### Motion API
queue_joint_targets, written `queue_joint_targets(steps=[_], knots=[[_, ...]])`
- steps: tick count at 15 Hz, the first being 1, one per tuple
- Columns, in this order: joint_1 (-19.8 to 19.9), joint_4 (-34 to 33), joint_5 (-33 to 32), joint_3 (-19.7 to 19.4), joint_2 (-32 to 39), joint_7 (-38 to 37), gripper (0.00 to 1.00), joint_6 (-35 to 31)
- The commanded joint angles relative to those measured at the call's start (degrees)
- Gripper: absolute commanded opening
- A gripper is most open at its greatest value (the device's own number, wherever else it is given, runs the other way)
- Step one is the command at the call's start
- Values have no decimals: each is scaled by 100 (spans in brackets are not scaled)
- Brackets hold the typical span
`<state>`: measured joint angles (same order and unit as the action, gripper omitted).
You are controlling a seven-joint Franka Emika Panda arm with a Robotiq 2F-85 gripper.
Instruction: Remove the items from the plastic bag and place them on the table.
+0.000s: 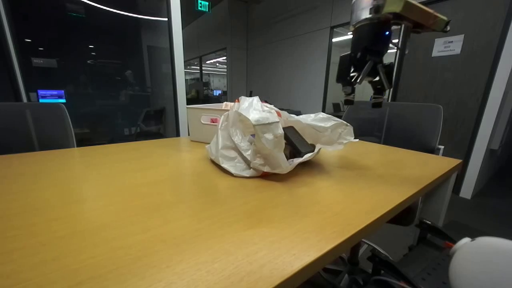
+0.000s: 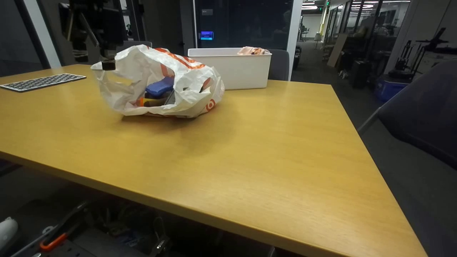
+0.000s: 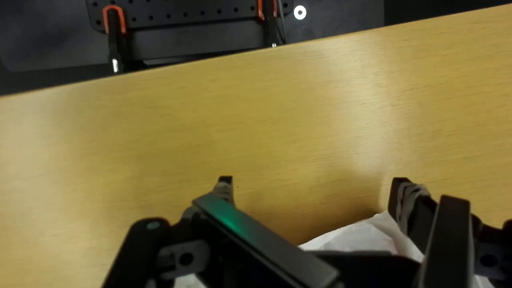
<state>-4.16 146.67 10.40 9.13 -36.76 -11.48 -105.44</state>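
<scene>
The gripper, spread wide, is positioned higher than the plastic bag, near its open end. The bag rests on the table. A blue item lies inside the bag. A white bin stands beside the bag.

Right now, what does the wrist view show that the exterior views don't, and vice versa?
Wrist view only: a small white disc beyond the edge of the table.
Exterior only: the white bin, in both exterior views; in an exterior view, a keyboard and, inside the plastic bag, a blue item.
Shared: the open gripper, the plastic bag, the table.
</scene>
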Motion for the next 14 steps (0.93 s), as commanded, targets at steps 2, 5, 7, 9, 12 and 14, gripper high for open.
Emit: queue_joint_targets(steps=[2,5,7,9,12,14], knots=[[-153,-434,-188,367,1336,-68,100,-1295],[4,-758,-700,379,2080,-205,100,-2114],[94,-1037,-984,264,2617,-256,100,-2400],[141,-1312,-1154,133,3088,-242,100,-2612],[127,-1741,-1239,-80,3748,-185,100,-2835],[96,-2000,-1358,-197,4112,-203,100,-2936]])
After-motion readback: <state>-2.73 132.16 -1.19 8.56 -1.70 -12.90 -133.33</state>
